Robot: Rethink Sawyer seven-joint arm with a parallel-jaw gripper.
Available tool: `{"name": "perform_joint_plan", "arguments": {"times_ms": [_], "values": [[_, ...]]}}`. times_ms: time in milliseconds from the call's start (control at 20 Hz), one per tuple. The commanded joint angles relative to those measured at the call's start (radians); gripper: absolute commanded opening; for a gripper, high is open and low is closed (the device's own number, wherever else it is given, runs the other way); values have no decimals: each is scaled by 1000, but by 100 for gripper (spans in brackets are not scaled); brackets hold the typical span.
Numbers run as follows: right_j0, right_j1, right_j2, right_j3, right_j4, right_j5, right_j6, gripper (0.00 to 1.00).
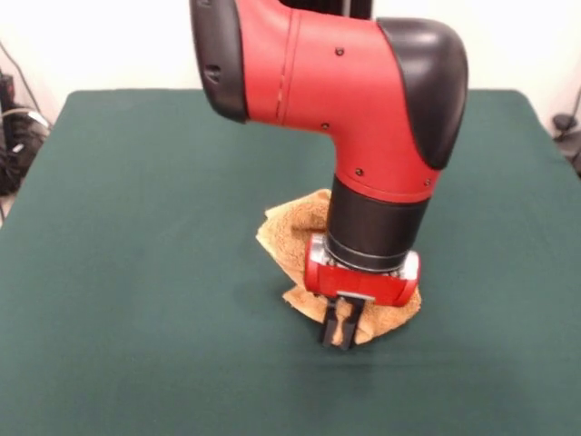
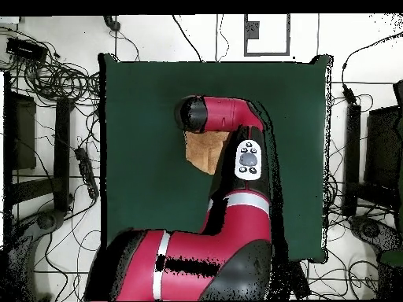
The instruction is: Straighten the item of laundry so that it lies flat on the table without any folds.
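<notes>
The towel point(image 1: 292, 232) lies crumpled on the green table point(image 1: 136, 272), bunched into folds right under and behind the pincer point(image 1: 339, 329), with one lobe poking out to the side of the wrist and another spreading beneath the fingertips. The pincer points straight down, its two black fingers point(image 1: 327, 327) drawn narrow with a pinch of tan cloth showing between them. From overhead, the red arm point(image 2: 224, 118) covers most of the towel point(image 2: 203, 149).
</notes>
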Motion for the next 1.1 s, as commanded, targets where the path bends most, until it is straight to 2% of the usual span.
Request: {"name": "perform_joint_plan", "arguments": {"times_ms": [50, 350, 800, 1100], "values": [[2, -151, 96, 185, -36, 107, -74, 0], [9, -267, 91, 300, -27, 131, -54, 0], [3, -391, 87, 334, -19, 253, -68, 0], [9, -433, 90, 364, -19, 278, -49, 0]]}}
